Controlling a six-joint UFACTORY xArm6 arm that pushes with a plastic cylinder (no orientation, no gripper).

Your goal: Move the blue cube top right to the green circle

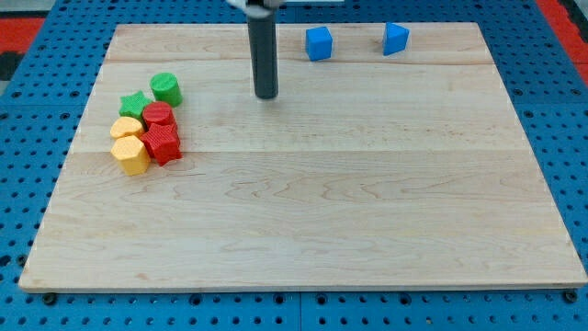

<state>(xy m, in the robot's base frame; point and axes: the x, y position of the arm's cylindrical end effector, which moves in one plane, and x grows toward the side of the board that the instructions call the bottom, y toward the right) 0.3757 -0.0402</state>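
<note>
A blue cube (319, 43) sits near the view's top, right of centre. A second blue block (395, 39), wedge-like, sits further right along the top edge. The green circle (166, 88), a short cylinder, stands at the view's left at the top of a cluster. My tip (266, 94) is on the board below and left of the blue cube, well apart from it, and to the right of the green circle.
The cluster at the left also holds a green star (134, 103), a red cylinder (159, 115), a red block (163, 143), and two yellow blocks (126, 127) (131, 154). The wooden board (367, 221) lies on a blue pegboard.
</note>
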